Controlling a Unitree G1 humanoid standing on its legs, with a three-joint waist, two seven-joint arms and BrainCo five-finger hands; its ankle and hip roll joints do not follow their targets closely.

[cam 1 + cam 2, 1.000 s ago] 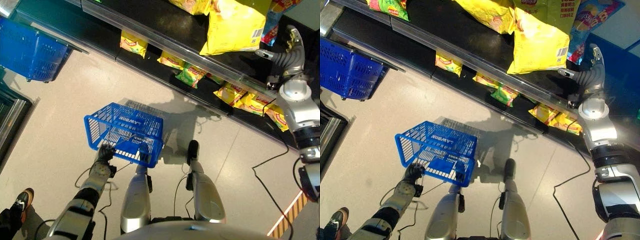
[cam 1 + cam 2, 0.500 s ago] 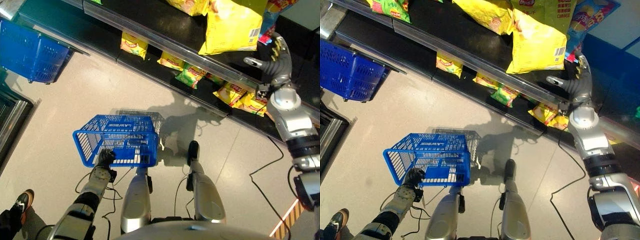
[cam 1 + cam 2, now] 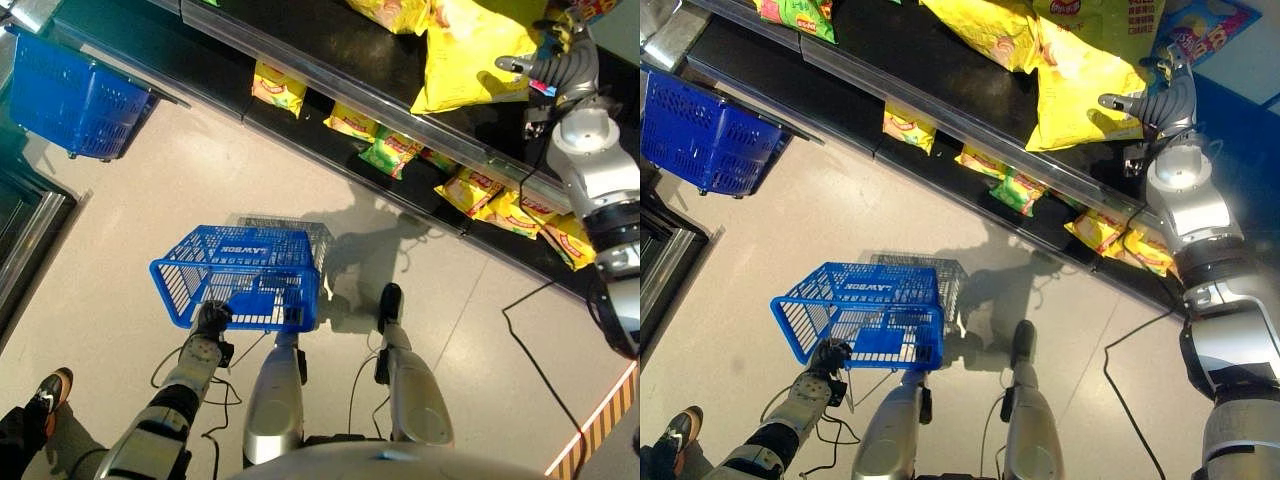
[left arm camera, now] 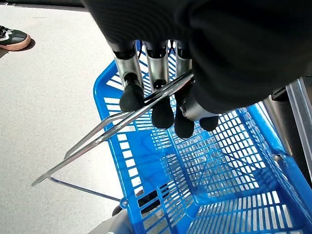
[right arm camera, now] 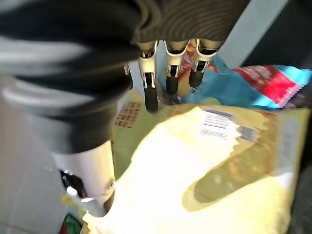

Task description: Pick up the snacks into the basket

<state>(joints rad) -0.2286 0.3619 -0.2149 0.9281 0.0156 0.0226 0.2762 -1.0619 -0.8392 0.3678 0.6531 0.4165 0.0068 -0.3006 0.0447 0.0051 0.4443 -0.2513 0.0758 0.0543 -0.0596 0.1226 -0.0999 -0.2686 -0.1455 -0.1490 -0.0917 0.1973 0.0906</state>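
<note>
Two hands, split jobs: right hand (image 3: 1155, 100) in the upper right of the frame, fingers straight, just beside the big yellow snack bag (image 3: 1080, 75) on the shelf (image 3: 940, 115) (bag's long axis runs up-frame); left hand (image 4: 161, 97) clenched on the basket handle (image 4: 92, 146), basket (image 3: 240, 275) low centre.

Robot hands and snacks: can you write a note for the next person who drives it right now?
Left hand: fingers curled round the metal handle of the blue basket, carried low over the floor.
Right hand: open, up at the shelf, spread over the big yellow snack bag, not gripping yet.
Done: basket in hand; no snack visible in it.
Left: grip the bag, put it in the basket.
</note>
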